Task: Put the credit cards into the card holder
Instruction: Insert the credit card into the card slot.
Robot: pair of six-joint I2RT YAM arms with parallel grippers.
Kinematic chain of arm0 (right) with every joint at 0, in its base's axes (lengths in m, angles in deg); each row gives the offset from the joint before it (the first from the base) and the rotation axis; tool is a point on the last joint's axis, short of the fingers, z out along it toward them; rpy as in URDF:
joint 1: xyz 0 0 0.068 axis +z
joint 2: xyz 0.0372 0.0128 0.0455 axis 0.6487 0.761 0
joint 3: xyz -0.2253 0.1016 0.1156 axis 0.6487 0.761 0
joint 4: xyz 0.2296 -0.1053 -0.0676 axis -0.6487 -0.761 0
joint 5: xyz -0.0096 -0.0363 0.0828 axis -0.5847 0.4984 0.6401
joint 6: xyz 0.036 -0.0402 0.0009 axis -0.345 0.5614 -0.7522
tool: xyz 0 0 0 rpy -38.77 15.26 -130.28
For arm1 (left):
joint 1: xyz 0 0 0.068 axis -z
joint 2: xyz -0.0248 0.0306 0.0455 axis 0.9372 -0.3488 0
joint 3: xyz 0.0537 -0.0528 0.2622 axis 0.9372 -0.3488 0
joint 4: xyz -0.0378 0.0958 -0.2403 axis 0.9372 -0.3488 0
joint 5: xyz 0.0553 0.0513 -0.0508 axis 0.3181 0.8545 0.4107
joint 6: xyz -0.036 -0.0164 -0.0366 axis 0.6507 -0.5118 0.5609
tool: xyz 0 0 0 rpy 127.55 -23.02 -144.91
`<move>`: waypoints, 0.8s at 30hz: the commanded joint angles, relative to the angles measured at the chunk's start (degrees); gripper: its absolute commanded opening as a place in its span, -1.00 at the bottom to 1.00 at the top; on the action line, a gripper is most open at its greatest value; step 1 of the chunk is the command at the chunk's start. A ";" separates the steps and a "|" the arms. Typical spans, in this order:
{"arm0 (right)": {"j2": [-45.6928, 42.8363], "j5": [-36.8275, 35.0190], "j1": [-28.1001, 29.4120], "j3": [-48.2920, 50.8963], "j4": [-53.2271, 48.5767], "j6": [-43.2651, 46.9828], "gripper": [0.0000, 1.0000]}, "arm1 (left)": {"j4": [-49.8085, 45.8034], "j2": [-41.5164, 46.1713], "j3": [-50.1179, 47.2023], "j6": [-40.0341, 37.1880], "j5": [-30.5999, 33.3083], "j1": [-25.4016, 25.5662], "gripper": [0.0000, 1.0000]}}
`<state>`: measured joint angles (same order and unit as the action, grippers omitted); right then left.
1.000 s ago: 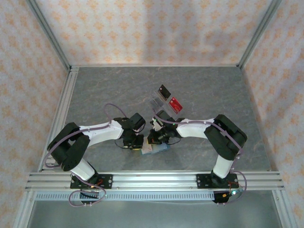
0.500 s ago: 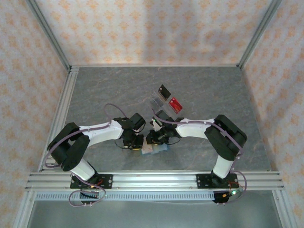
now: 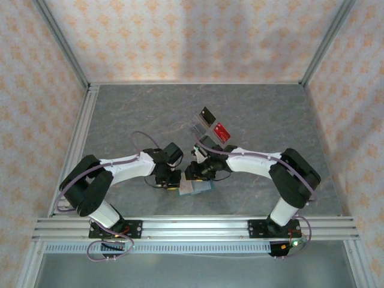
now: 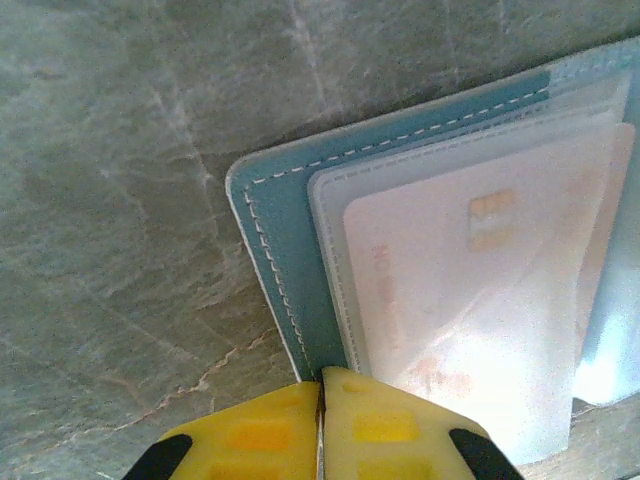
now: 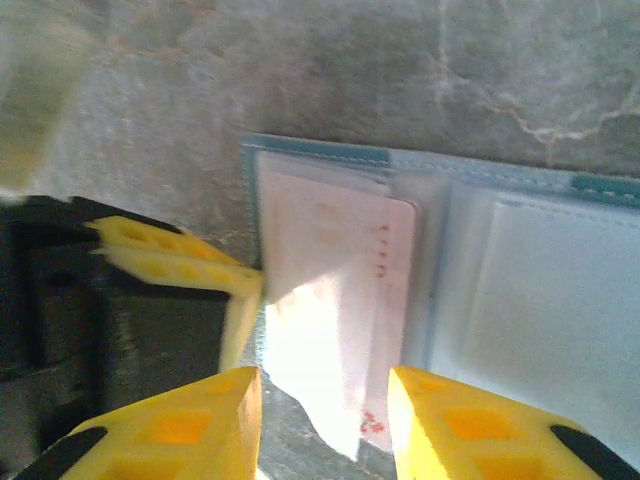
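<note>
From above, the card holder [image 3: 198, 188] lay open on the counter [image 3: 270, 114], near its six o'clock edge. The left hand [image 3: 171, 180] was at the holder's nine o'clock side and the right hand [image 3: 200, 174] just over its twelve o'clock edge. Well apart, toward one o'clock, the black card [image 3: 207, 114] and the red card [image 3: 222, 132] stood by the clear rack [image 3: 195, 129], the black one at eleven o'clock of the red. Neither was in the holder yet, so by my reckoning most of the task was left.

In the left wrist view, the left hand's fingers were pressed together, their tips meeting right on the holder's teal stitched border. At three o'clock of that border, a pale card [image 4: 470, 290] with a chip sat under a clear sleeve.

In the right wrist view, the right hand's fingers were spread and held nothing. The pale card lay in line between them, in the holder's nine o'clock half. Glare washed out its near end, so I could not say whether it was fully seated. The left hand's fingers touched the holder's nine o'clock edge.
</note>
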<state>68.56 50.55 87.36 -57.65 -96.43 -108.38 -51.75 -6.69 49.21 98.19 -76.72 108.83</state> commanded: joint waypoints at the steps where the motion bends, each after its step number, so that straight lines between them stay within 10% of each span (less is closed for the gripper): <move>1: -3.66 -1.08 -0.26 -3.32 -4.41 2.08 -0.23 | 2.23 -1.58 -1.52 0.24 -0.01 0.10 -0.82; 13: -6.26 -20.40 -0.34 -10.20 -24.26 10.96 -0.38 | 2.17 -1.83 0.58 0.22 0.34 0.14 -0.82; 24: -4.35 -19.41 -2.00 -8.80 -18.87 8.48 -0.30 | -3.26 3.57 4.79 -1.42 3.89 -1.22 -0.81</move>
<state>63.56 32.47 85.63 -66.33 -116.91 -98.96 -52.40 -6.08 52.53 98.26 -75.26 108.46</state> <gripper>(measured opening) 0.349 0.094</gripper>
